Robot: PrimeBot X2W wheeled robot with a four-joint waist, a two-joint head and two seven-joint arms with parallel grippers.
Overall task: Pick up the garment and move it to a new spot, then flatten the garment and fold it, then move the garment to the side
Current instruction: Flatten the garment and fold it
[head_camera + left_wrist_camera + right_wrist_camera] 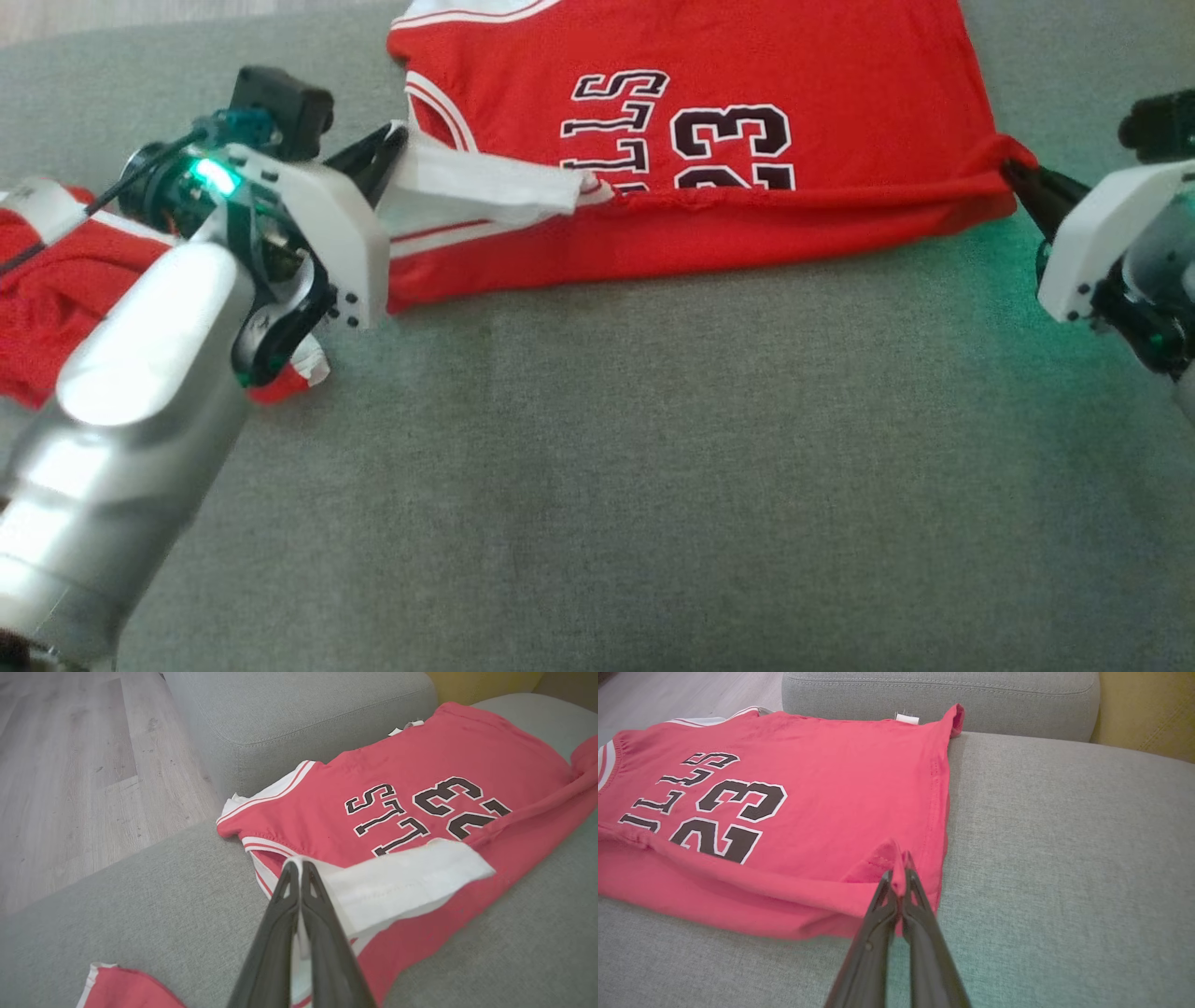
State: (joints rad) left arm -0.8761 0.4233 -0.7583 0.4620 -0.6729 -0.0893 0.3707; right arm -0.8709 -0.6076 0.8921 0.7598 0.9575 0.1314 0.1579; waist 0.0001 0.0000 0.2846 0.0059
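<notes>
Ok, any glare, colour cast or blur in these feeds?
Head view: green glow tints the sofa by the right gripper; glare on the left forearm. Both wrist views: jersey washes out pinkish, lettering is sharp.

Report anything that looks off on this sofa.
A second red garment lies crumpled beside the jersey, under the left arm. The jersey's folded-over near edge is uneven: its white strap overlaps the lettering on the left.

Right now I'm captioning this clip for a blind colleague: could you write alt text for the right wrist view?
The right gripper is shut on a pinched-up corner of a red jersey lying on a grey sofa. The jersey's near edge is folded over, and a black number 23 shows on it.
</notes>
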